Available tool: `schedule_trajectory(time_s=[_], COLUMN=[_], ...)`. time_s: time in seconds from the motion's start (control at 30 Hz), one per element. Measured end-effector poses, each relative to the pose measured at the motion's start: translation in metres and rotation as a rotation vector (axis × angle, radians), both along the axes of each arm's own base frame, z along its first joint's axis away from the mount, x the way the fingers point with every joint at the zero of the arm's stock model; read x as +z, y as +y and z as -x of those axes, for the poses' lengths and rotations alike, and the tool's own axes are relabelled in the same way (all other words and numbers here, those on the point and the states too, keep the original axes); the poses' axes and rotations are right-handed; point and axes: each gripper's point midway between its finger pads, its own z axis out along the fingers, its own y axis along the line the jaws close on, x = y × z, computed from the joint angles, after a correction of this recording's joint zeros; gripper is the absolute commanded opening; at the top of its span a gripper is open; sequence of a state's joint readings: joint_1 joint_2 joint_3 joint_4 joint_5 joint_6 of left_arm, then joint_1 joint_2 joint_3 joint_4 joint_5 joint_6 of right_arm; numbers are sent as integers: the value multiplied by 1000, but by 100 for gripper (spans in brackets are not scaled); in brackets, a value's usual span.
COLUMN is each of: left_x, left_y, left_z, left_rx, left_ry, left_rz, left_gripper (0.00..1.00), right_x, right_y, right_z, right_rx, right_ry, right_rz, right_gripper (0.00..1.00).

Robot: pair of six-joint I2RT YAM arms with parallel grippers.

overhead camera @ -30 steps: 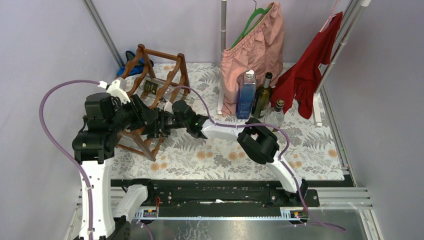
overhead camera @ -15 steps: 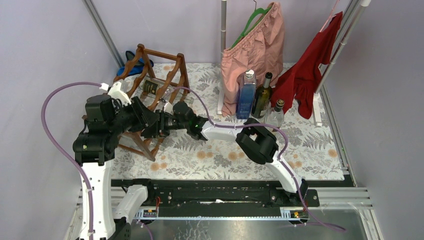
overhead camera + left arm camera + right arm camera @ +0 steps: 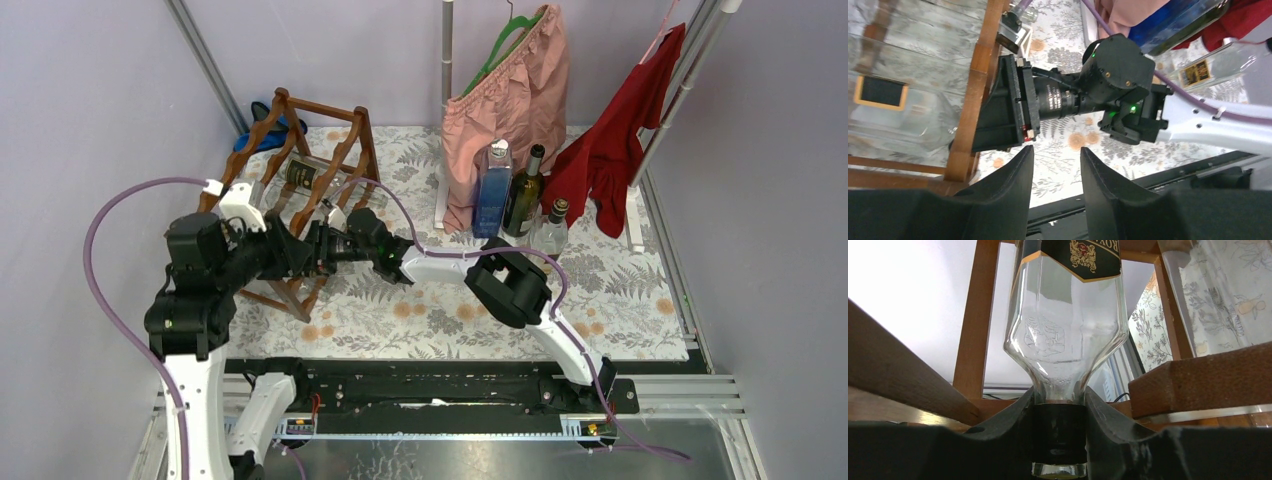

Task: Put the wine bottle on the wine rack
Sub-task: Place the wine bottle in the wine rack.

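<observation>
Wine bottle (image 3: 1065, 340) in our ten-o'clock wine rack (image 3: 968, 340).
Right fingers (image 3: 1003, 445) pinched its neck, left fingers (image 3: 1003, 200) spread; we needed a level push.

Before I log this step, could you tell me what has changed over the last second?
The right gripper, shut on the neck of the clear bottle, held still. The left gripper, open, drew back slightly toward the near-left. The rack, the labelled bottle on its upper tier and the standing bottles stayed put.
</observation>
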State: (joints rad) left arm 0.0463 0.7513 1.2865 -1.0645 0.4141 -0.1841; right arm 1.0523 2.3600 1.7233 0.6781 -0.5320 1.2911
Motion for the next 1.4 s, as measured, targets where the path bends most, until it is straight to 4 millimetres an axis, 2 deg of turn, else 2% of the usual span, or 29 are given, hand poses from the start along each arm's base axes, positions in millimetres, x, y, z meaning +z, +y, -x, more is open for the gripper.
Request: schedule_trajectory(time_s=[0.07, 0.1, 0.13, 0.23, 0.47, 0.57, 0.8, 0.87, 0.93, 1.03, 1.1, 1.17, 1.23, 1.33, 1.4], left_x=[-3, -2, -1, 1, -19, -32, -37, -40, -46, -60, -67, -66, -58, -44, -42], left_y=[5, 8, 9, 12, 6, 3, -4, -12, -27, -61, -86, -102, -102, -88, -81], left_z=[5, 7, 8, 5, -2, -1, -4, -5, -4, 2, 7, 9, 3, 0, 1], left_rx=[0, 5, 7, -1, -65, -83, -174, -217, -280, -426, -518, -563, -530, -453, -421], left_ry=[-26, -42, -52, -59, 11, 39, -7, -27, -24, -7, -5, -16, -36, -53, -50], left_rz=[-44, -65, -77, -109, -117, -106, -183, -202, -233, -348, -446, -509, -548, -579, -593], left_gripper=[39, 28, 13, 4, 5, 12, 13, 14, 19, 25, 25, 23, 22, 19, 18], right_x=[0, 0, -1, -3, -4, -4, -4, -4, -4, -4, -5, -4, -4, -4, -4], right_y=[0, 0, 1, 1, 1, 1, 1, 1, 1, 1, 1, 1, 1, 1, 1], right_z=[0, 0, 0, 0, 1, 1, 1, 1, 1, 1, 1, 1, 0, -1, -1], right_rx=[-1, -1, -1, 1, 1, 1, 1, 1, 1, 1, 1, 1, 1, -1, -1], right_ry=[6, 9, 12, 16, 16, 16, 16, 16, 16, 15, 15, 14, 14, 14, 14], right_rz=[-3, -3, -3, -3, -3, -3, -2, -2, -2, -2, -1, -1, -1, -1, -1], right_gripper=[41, 41, 41, 41, 41, 41, 41, 42, 42, 42, 42, 42, 42, 42, 42])
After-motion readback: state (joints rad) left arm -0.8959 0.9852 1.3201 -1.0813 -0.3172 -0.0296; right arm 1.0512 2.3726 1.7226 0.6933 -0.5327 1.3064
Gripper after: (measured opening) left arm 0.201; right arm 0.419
